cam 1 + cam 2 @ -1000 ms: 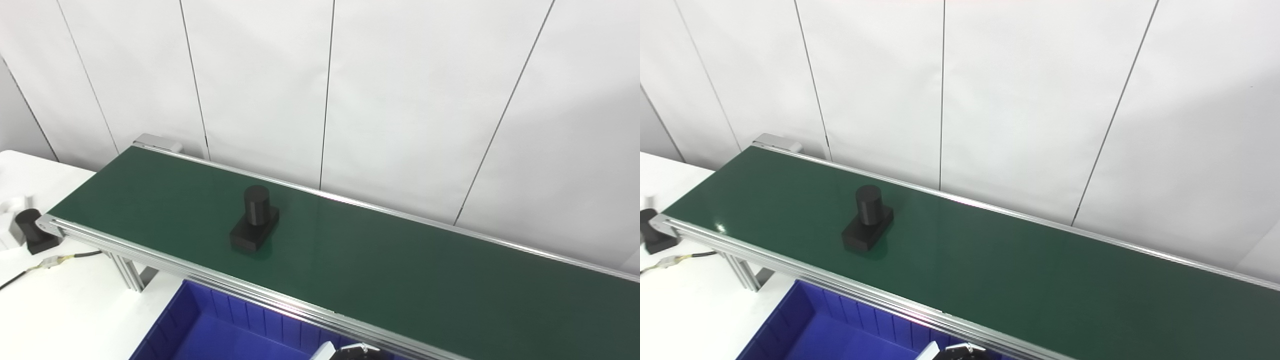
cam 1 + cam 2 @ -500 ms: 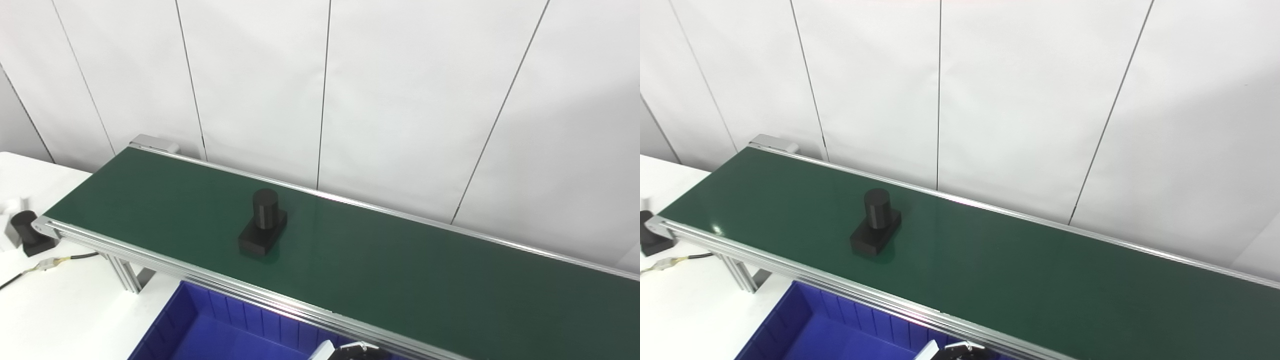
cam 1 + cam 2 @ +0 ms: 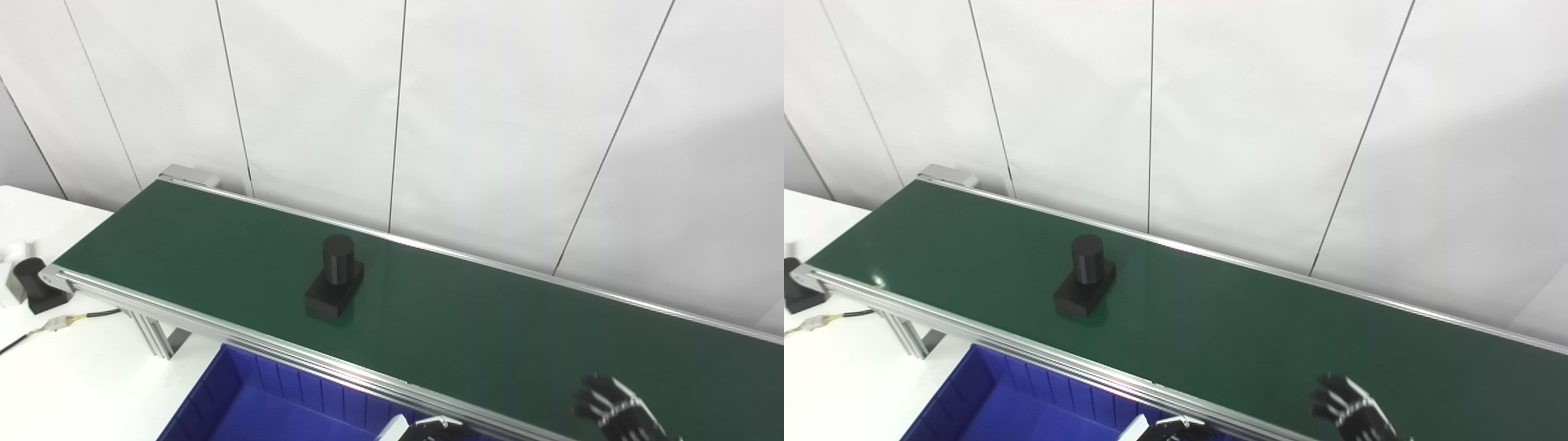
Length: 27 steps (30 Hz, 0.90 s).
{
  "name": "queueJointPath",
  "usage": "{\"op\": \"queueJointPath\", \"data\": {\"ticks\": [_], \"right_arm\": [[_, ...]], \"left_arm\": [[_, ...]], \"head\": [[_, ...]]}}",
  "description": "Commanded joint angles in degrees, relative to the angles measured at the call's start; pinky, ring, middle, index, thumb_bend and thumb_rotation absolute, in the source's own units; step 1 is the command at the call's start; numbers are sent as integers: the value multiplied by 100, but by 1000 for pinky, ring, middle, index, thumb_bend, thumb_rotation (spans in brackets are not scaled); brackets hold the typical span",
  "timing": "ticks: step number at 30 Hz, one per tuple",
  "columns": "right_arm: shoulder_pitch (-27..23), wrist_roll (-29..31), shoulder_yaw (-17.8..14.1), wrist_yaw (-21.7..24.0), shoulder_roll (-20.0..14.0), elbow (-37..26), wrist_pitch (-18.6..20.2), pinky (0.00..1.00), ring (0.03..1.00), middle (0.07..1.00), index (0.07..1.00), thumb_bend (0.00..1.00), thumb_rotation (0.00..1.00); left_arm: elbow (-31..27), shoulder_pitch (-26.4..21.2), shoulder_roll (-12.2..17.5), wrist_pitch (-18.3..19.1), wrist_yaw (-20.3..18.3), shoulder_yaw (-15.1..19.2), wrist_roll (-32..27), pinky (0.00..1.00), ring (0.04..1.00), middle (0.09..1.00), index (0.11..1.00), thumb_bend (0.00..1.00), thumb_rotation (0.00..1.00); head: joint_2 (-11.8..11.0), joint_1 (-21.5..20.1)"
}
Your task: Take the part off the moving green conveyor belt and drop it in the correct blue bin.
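So, operator, your readout, one view at a time.

Left eye view:
- part (image 3: 334,276): black, upright cylinder on a rectangular base; you see it standing on the green conveyor belt (image 3: 490,331), roughly mid-width, left of centre.
- blue bin (image 3: 257,404): just below the belt's near rail, under and slightly left of the part; ribbed inner wall visible, interior looks bare as far as you can see.
- right hand (image 3: 615,409): dark, at the bottom right, over the belt's near portion, well apart from the part; fingers spread and released, nothing in them.
- left hand (image 3: 432,427): only a sliver at the bottom edge, near the bin's right end; you cannot tell whether its fingers are released or clenched.
- second black part (image 3: 35,285): on the white bench (image 3: 79,367) beside the belt's left end, off the belt.
- cable (image 3: 61,321): lies on the bench near the belt's leg.

Right eye view:
- part (image 3: 1085,275): same spot, upright on the belt, touching nothing else.
- right hand (image 3: 1350,409): fingers apart, empty, above the belt near its front rail.
- left hand (image 3: 1176,427): mostly cut off, state unclear.
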Motion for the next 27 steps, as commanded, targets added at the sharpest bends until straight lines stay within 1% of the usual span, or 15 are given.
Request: {"op": "queueJointPath", "data": {"ticks": [1,2,7,11,14,19,22,27], "right_arm": [[-173,6,20,-77,-23,34,-160,646,721,784,755,1000,287],[-229,10,21,-105,-31,92,-160,645,721,783,755,1000,286],[-510,22,4,-169,-57,379,-160,644,723,779,764,958,214],[-753,-51,78,-326,-79,607,-159,649,733,786,770,963,219],[-970,-81,143,-408,-86,841,-159,649,741,790,766,954,194],[-1348,-243,329,-679,-56,1160,-159,618,729,794,771,960,198],[-1572,-351,473,-920,-16,1303,-157,609,727,794,773,970,196],[-1800,-429,662,-1190,15,1453,-161,611,733,793,760,974,167]], "left_arm": [[-45,-187,-40,-212,68,26,-44,643,737,771,731,1000,117],[-31,-194,-38,-212,57,26,-52,643,737,771,731,1000,117],[-33,-195,-27,-212,25,36,-66,643,738,771,732,1000,136],[-60,-179,-20,-212,20,39,-63,641,736,769,730,1000,118],[-63,-171,-12,-212,8,43,-58,644,740,772,731,1000,118],[-91,-153,4,-212,19,34,-58,641,737,772,733,1000,124],[-81,-156,9,-212,32,20,-42,638,736,773,734,1000,122],[-92,-150,13,-212,13,17,-59,639,737,774,734,1000,110]], "head": [[8,3],[-11,1],[-10,-10],[-3,-19],[-9,-29],[14,-42],[20,-59],[28,-53]]}}
